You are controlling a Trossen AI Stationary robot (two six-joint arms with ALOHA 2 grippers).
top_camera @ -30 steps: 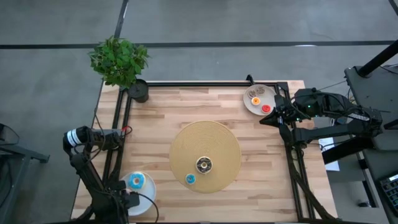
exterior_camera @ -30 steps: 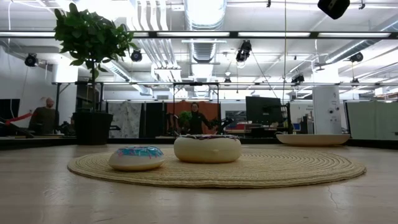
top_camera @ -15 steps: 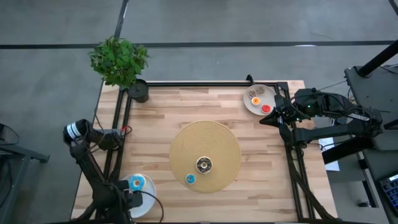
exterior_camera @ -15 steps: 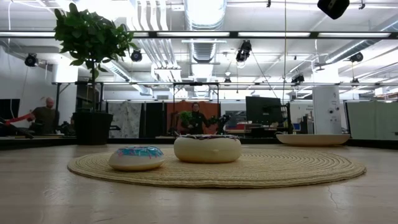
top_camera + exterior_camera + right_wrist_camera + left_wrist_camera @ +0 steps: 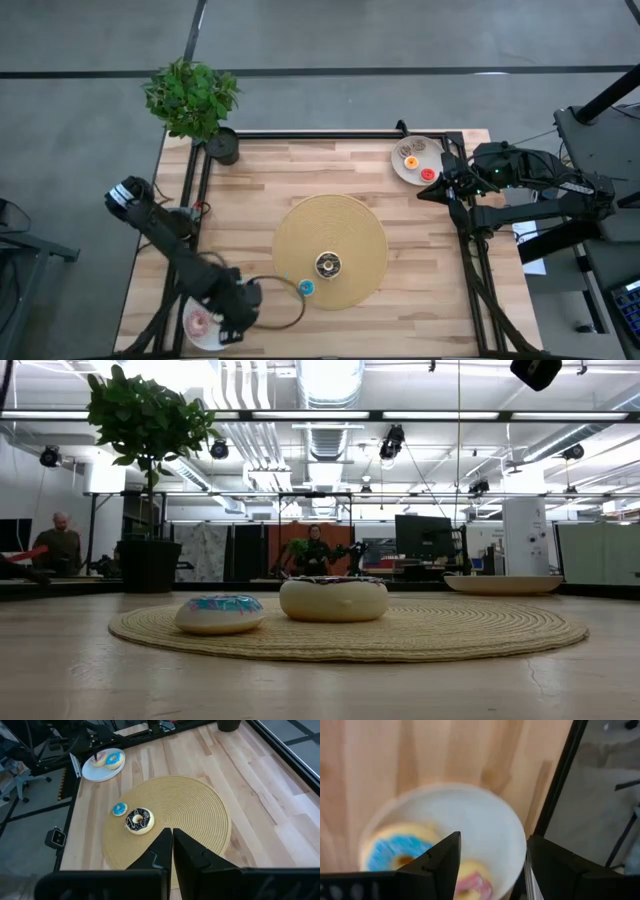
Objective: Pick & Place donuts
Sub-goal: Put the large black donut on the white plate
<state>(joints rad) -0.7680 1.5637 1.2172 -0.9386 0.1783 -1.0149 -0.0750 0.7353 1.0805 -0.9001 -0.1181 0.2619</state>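
A white plate point(image 5: 470, 820) at the table's near left holds a blue-iced donut point(image 5: 390, 852) and a pink-iced donut point(image 5: 472, 885). My left gripper point(image 5: 492, 865) hangs open above this plate, fingers pointing down, nothing between them. On the tan mat point(image 5: 330, 225) lie a chocolate-topped cream donut point(image 5: 328, 265) and a small blue donut point(image 5: 305, 288). A second plate point(image 5: 412, 172) at the far right carries small orange and red donuts. My right gripper point(image 5: 172, 845) waits shut at the table's right edge, above the surface.
A potted plant point(image 5: 195, 100) stands at the far left corner. Black frame rails point(image 5: 190, 215) run along the left, far and right edges. Bare wood lies between the mat and the near-left plate. People show in the room behind the table in the low view.
My left arm has swung from the table's near left edge toward the right and risen. It now hides the plate's blue donut in the high view and uncovers the pink one. Its fingers have stayed open. The donuts and plates have not moved.
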